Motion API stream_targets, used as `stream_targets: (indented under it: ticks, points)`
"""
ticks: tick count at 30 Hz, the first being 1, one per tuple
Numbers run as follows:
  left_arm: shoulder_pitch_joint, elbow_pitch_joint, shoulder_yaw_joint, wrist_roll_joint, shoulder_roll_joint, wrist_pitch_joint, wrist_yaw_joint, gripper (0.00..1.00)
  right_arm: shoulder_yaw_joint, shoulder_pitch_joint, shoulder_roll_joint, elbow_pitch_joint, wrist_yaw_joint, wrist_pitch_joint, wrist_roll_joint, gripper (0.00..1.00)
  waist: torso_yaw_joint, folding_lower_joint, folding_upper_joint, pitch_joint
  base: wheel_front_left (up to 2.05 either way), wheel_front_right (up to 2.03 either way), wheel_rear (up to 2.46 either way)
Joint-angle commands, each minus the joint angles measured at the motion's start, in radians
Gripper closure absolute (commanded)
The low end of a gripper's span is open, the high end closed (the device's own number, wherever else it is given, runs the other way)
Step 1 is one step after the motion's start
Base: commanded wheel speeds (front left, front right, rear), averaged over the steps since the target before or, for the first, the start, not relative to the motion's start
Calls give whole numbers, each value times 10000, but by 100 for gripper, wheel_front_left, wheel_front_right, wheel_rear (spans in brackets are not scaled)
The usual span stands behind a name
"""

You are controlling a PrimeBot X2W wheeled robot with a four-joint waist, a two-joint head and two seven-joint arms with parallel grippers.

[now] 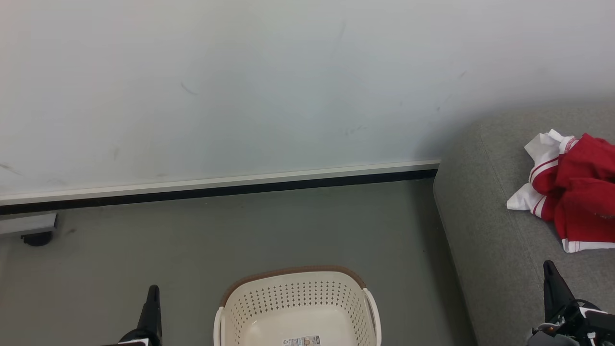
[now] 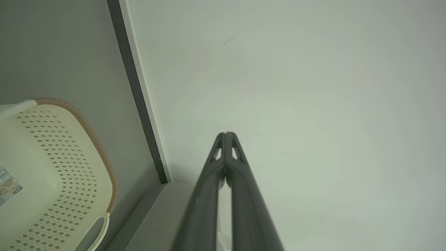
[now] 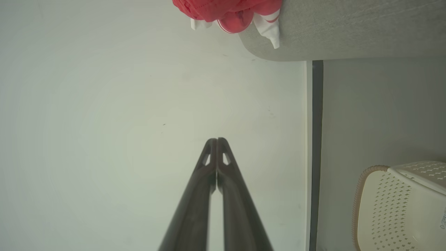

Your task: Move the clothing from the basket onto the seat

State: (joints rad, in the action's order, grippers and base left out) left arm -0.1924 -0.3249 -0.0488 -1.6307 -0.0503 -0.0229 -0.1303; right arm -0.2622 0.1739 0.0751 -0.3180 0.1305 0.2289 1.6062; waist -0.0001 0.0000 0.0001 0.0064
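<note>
The red and white clothing point(image 1: 574, 192) lies crumpled on the grey seat point(image 1: 485, 230) at the right; in the right wrist view the clothing point(image 3: 230, 12) sits on the seat's edge point(image 3: 348, 31). The cream basket point(image 1: 298, 307) with its brown rim stands on the floor at the bottom centre, and its inside shows only a printed label. My left gripper point(image 1: 153, 290) is shut and empty, left of the basket. My right gripper point(image 1: 548, 265) is shut and empty over the seat, below the clothing. Both wrist views show the fingertips pressed together, left gripper point(image 2: 225, 134), right gripper point(image 3: 216, 139).
A pale wall point(image 1: 269, 86) with a white and black baseboard point(image 1: 216, 188) runs behind the grey floor point(image 1: 192, 240). A grey bracket with a dark caster point(image 1: 33, 233) sits at the far left by the wall.
</note>
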Motion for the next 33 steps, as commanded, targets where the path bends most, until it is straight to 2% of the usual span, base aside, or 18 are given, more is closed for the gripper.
stream_targets:
  ticks: [1,33]
  points:
    - [-96,-41,1,-37,0,35,-28,100,-12,29,-28,-38,4,46,-44,100,0,0,-1,0,0,0,0]
    - [-94,-37,-15,-54,2,24,-28,100,-110,53,-94,-40,4,104,-140,100,0,0,-1,0,0,0,0]
